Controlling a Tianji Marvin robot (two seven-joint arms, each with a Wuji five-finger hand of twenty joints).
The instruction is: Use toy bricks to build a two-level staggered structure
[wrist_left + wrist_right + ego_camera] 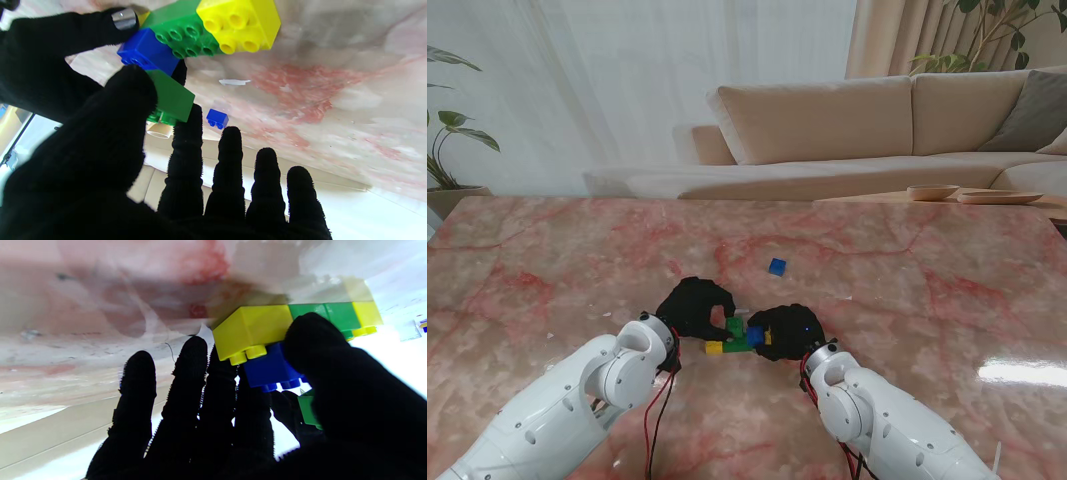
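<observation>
Brick row (732, 346) on the marble table (907, 300): yellow brick (242, 25), green brick (181, 28), second yellow brick (252, 328) in line. Blue brick (272, 371) sits on top of the row, right hand (789, 332) pinching it between thumb and fingers. Left hand (695, 306) pinches a second green brick (171, 98) just beside the blue one, above the row. Spare blue brick (777, 266) lies farther from me than the row, well apart.
</observation>
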